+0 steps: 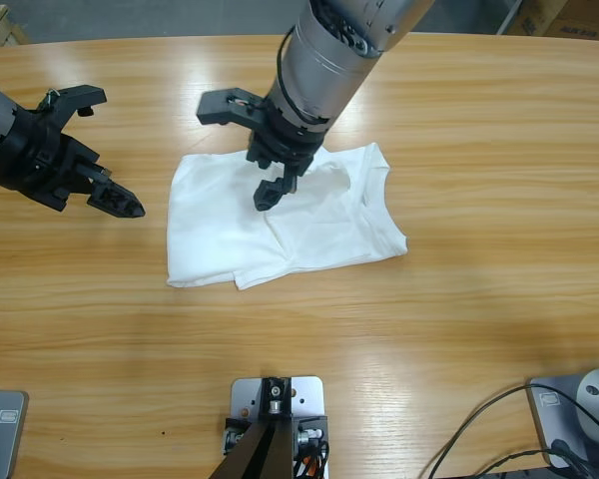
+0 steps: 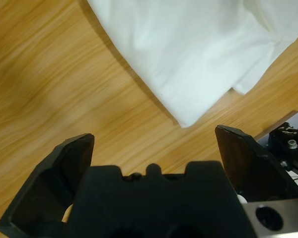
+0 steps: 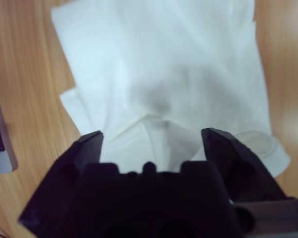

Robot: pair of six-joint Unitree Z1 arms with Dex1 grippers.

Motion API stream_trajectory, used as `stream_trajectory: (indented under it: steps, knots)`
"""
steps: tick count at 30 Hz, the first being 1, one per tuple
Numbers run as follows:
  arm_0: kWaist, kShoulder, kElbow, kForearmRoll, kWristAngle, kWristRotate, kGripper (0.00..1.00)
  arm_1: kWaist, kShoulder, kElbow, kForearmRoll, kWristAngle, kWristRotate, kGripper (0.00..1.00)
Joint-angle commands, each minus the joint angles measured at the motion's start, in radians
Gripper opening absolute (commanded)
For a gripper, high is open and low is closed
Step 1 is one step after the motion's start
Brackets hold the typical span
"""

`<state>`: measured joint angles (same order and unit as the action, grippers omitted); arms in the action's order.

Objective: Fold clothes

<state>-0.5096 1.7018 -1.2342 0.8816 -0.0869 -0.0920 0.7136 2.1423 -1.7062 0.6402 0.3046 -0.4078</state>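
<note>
The clothes are one white T-shirt (image 1: 309, 225) lying folded into a rough rectangle in the middle of the wooden table, with its round neck (image 1: 364, 185) toward the right. My right gripper (image 1: 233, 154) comes down from the top and hovers open over the shirt's upper left part, holding nothing. In the right wrist view the shirt (image 3: 164, 74) fills the space beyond the open right gripper (image 3: 151, 144). My left gripper (image 1: 105, 150) stands open over bare wood left of the shirt. The left wrist view shows the shirt's corner (image 2: 198, 54) ahead of the open left gripper (image 2: 154, 144).
Bare wooden table (image 1: 499, 130) surrounds the shirt on all sides. Black cables (image 1: 479, 439) curl at the front right corner. The table's far edge (image 1: 130, 42) runs along the top of the high view.
</note>
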Motion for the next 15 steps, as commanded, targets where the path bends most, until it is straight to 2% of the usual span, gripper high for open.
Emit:
stream_trajectory:
  steps: [1,3,4,5,6,8,9,10,15]
  knots:
    - [0.013,-0.021,0.045,-0.021,-0.016,-0.008,0.954,-0.065,0.076,0.036,0.021,0.024,-0.034,0.666]
    - [0.014,-0.021,0.051,-0.024,-0.016,-0.010,0.954,-0.069,0.078,0.036,0.028,0.036,-0.049,0.491]
    - [0.014,-0.021,0.053,-0.027,-0.017,-0.012,0.954,-0.069,0.081,0.036,0.041,0.041,-0.062,0.364]
    - [0.014,-0.021,0.055,-0.028,-0.019,-0.014,0.954,-0.069,0.085,0.037,0.053,0.046,-0.079,0.183]
    - [0.014,-0.021,0.056,-0.029,-0.019,-0.014,0.954,-0.069,0.088,0.042,0.065,0.050,-0.090,0.113]
    - [0.014,-0.023,0.058,-0.030,-0.022,-0.015,0.954,-0.069,0.088,0.061,0.070,0.047,-0.104,0.102]
    - [0.014,-0.024,0.061,-0.031,-0.023,-0.015,0.954,-0.069,0.087,0.067,0.070,0.043,-0.111,0.019]
    - [0.014,-0.025,0.065,-0.034,-0.024,-0.015,0.954,-0.069,0.085,0.071,0.070,0.040,-0.116,0.000]
    - [0.014,-0.027,0.079,-0.046,-0.024,-0.024,0.954,-0.069,0.053,0.077,0.077,0.025,-0.119,0.000]
